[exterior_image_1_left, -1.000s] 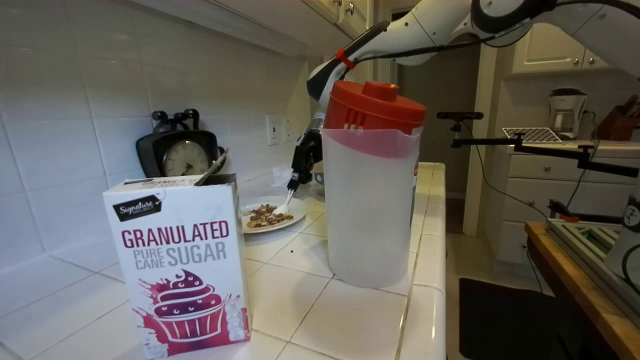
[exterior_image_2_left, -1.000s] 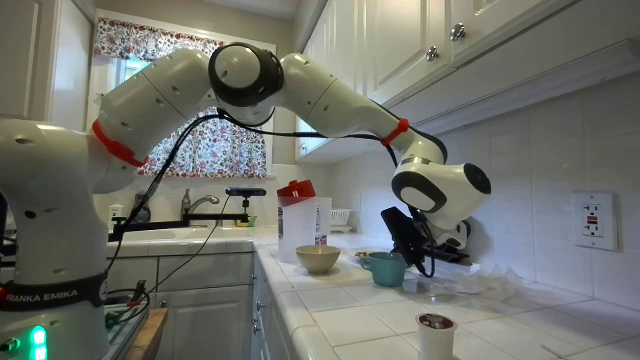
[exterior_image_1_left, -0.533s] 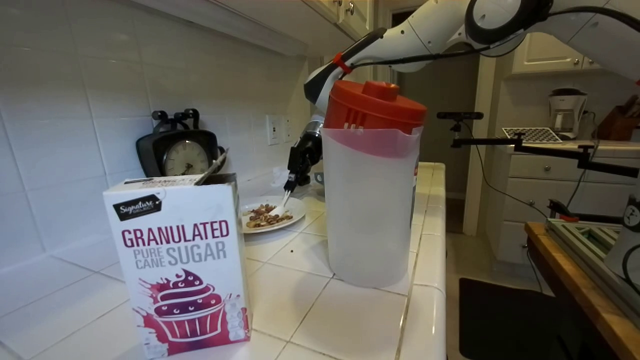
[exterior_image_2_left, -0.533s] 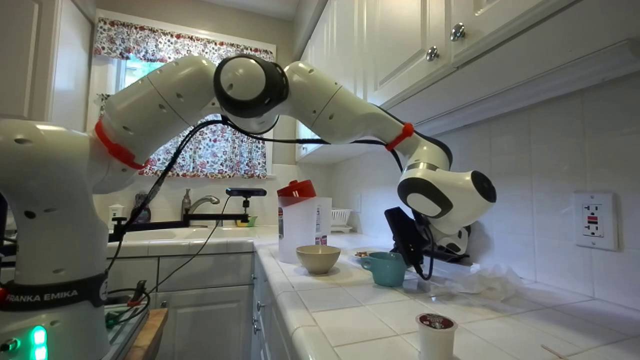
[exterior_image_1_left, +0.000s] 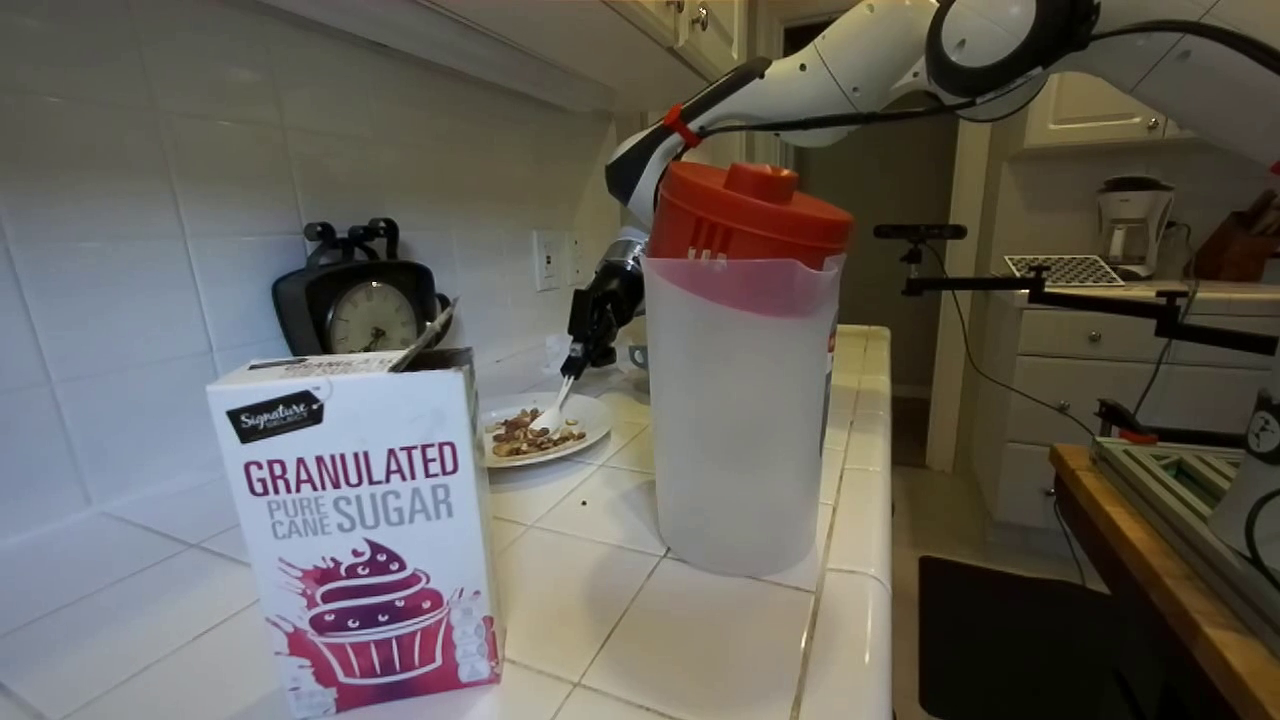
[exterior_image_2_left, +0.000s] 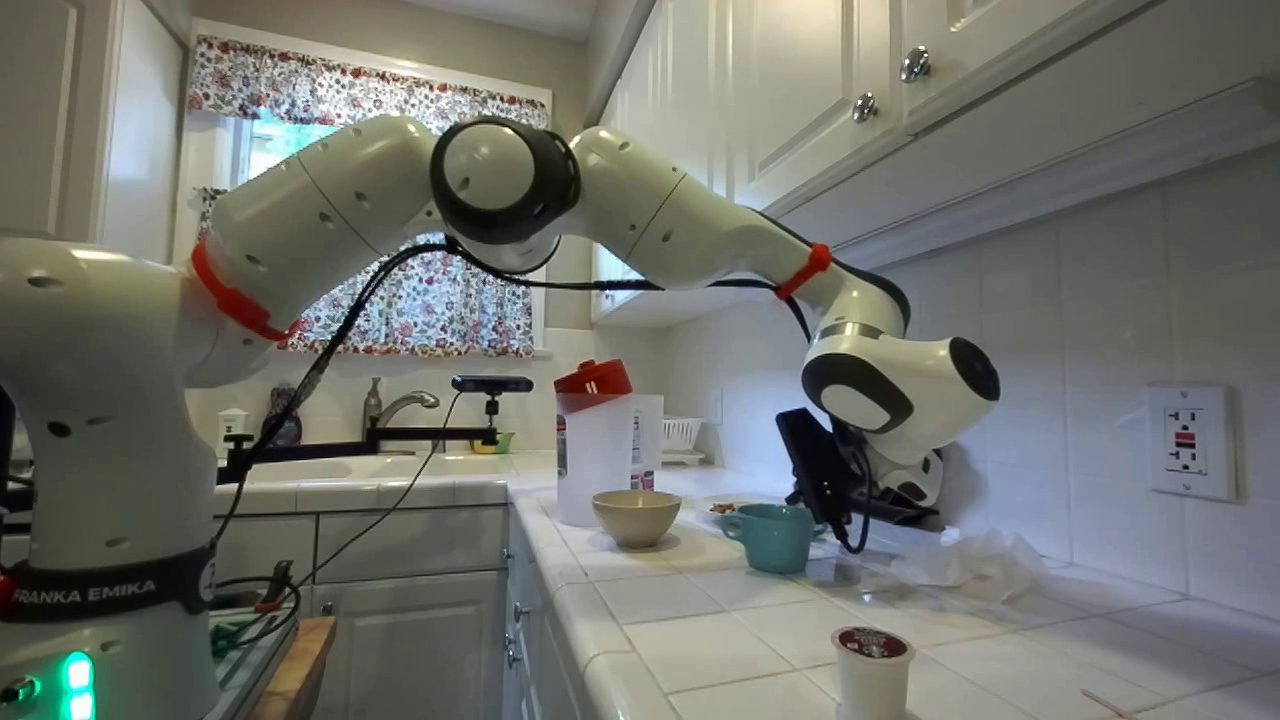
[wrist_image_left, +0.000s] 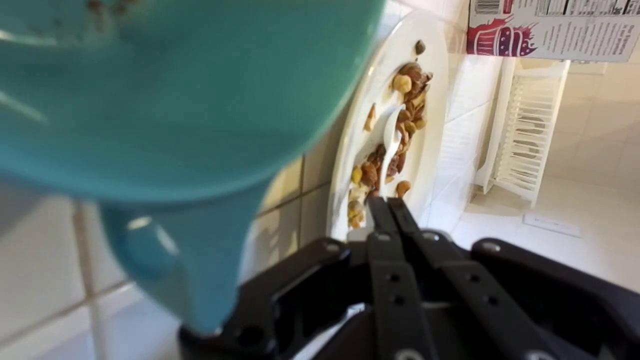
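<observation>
My gripper (wrist_image_left: 386, 199) is shut on the handle end of a white plastic spoon (wrist_image_left: 389, 150). The spoon's bowl end rests among mixed nuts (wrist_image_left: 414, 82) on a white plate (wrist_image_left: 434, 150). In an exterior view the gripper (exterior_image_1_left: 569, 370) angles down over the plate (exterior_image_1_left: 601, 425), with the spoon (exterior_image_1_left: 553, 411) slanting into the nuts (exterior_image_1_left: 515, 437). A teal cup (wrist_image_left: 200, 115) looms close on the left of the wrist view, brown specks inside. In an exterior view the same cup (exterior_image_2_left: 779, 540) stands just in front of the wrist, and the fingertips are hidden there.
A tall pitcher (exterior_image_1_left: 740, 440) with a tilted red lid and a sugar box (exterior_image_1_left: 350, 530) stand near the plate. Near the cup are a beige bowl (exterior_image_2_left: 636, 520) and crumpled clear plastic (exterior_image_2_left: 985, 565). A small pod cup (exterior_image_2_left: 873, 680) stands nearer. Cabinets (exterior_image_2_left: 800, 110) hang above.
The arm has lowered slightly and reached a little further toward the wall. Gripper and spoon have shifted across the plate, and the spoon's bowl has pushed through the nuts.
</observation>
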